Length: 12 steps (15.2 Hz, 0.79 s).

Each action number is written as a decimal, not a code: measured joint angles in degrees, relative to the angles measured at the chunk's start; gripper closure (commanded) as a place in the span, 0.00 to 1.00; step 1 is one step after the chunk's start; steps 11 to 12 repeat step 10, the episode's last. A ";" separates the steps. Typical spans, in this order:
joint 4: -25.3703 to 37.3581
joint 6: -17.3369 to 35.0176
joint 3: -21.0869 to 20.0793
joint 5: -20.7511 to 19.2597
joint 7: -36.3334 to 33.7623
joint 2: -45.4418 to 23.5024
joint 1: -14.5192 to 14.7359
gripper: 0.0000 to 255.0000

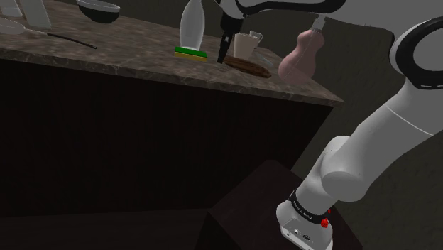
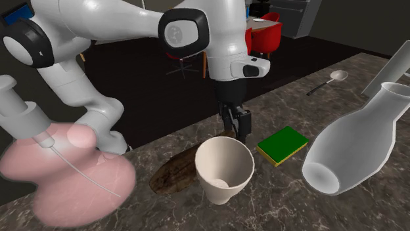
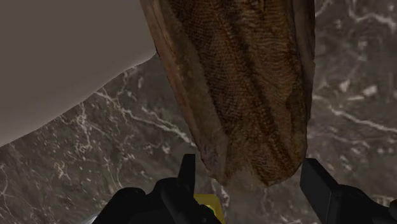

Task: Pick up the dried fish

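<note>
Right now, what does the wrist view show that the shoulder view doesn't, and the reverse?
The wrist view adds the fish's scaly skin up close, with its end between the open gripper's fingers. The shoulder view adds the stand, a vase, a bowl and a pink bottle. Both share the fish, the cup and the marbled counter.

Dried fish [image 3: 248,83] brown, scaly pattern. Counter [image 3: 95,159] dark brown stone, white veins. Sponge [image 2: 282,145] green over yellow. Cup [image 2: 225,169] cream. Bottle [image 2: 66,177] pink. Vase [image 2: 355,147] pale grey.
</note>
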<state>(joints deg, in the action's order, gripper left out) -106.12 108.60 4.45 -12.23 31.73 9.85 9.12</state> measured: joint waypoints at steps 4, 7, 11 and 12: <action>3.58 -3.04 -0.07 0.22 0.57 -0.48 0.05 1.00; 6.21 -5.34 -0.14 0.35 0.95 -0.78 0.10 1.00; 8.95 -7.42 -0.18 0.49 1.33 -1.42 0.13 1.00; 8.95 -7.42 -0.18 0.49 1.33 -1.42 0.13 1.00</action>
